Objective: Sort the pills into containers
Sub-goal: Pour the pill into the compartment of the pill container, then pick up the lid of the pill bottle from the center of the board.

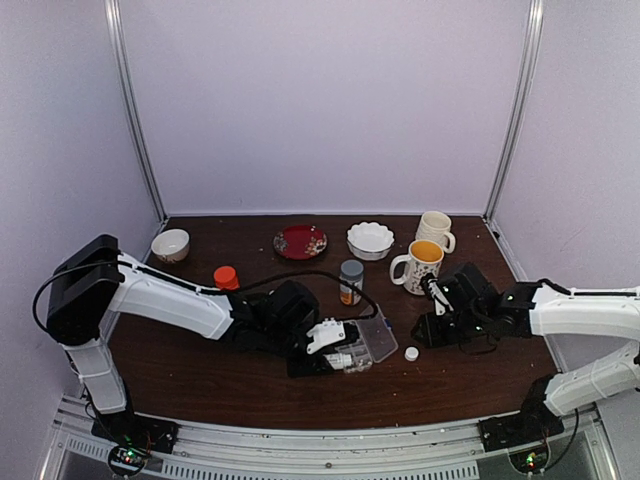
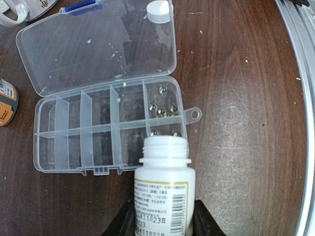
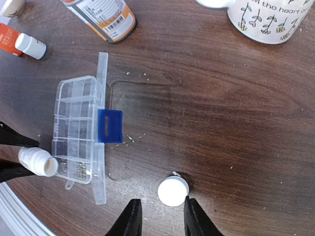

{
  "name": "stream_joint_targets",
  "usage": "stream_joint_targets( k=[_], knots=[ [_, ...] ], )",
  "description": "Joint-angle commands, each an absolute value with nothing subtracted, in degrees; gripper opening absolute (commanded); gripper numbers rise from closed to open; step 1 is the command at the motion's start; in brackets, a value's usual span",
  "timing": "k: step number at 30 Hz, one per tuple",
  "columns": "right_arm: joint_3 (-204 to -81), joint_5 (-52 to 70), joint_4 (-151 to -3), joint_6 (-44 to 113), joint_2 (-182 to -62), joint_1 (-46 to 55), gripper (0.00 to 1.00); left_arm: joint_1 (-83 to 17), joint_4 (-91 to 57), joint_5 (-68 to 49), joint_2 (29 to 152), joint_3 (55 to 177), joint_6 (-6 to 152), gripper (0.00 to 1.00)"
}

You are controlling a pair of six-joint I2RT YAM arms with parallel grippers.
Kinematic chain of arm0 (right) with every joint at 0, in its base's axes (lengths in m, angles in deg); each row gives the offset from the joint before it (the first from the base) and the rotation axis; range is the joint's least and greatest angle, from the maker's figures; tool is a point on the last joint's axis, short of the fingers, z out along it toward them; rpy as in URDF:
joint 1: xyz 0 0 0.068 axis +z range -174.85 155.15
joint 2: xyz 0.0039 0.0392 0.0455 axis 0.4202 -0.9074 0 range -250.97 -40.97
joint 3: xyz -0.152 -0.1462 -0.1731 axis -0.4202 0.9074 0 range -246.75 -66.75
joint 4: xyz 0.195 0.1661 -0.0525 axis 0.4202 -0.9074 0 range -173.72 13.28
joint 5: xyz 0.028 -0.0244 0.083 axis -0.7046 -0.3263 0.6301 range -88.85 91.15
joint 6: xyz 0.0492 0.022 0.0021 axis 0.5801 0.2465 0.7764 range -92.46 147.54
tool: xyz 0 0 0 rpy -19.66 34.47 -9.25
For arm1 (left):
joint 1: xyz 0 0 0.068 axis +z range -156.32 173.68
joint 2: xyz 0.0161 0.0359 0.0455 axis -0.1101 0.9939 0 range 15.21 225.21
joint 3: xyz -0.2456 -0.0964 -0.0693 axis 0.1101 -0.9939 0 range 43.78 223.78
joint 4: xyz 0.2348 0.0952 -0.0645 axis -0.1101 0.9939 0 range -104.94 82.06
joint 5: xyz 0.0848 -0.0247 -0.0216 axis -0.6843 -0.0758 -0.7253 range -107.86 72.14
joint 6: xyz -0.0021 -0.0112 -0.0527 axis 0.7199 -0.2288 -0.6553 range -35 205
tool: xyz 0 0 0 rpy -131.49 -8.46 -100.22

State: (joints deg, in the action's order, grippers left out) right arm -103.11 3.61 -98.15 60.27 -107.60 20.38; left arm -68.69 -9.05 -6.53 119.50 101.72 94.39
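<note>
On the brown wooden counter [image 1: 200,375], a clear flat plastic organizer box [image 2: 74,142] is laid lid-open for access. An uncapped white bottle [image 2: 165,182] is clamped in the left pincer [image 2: 162,219], mouth tipped at the end compartments [image 2: 170,98], prob for pouring. A small white cap [image 3: 173,191] is seen loose by the slightly parted right pincer [image 3: 160,211], and the tiny whitish pills [image 2: 160,112] are collected in those compartments.

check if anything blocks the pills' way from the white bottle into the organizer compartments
Nothing visible does. The white bottle has its cap off, lying on the table beyond the organizer, whose lid is swung fully open. The bottle's mouth sits right at the end compartment, which already holds a few pills.
</note>
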Motion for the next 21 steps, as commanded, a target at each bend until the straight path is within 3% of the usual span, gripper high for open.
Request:
stream_joint_targets(
  k=[1, 11, 21],
  knots=[
    [-102.40, 3.28, -99.14, 59.89, -109.91, 20.16, 0.32, -68.66, -14.56, -5.95, 116.20, 99.55, 93.43, 0.00],
    [-102.15, 6.17, -96.52, 59.09, -117.36, 21.68, 0.44, -67.82, -24.98, -4.60, 113.19, 93.61, 91.34, 0.00],
    [-102.28, 4.60, -95.06, 59.83, -119.16, 22.73, 0.47, -66.42, -36.79, -3.37, 107.82, 85.59, 89.57, 0.00]
  ],
)
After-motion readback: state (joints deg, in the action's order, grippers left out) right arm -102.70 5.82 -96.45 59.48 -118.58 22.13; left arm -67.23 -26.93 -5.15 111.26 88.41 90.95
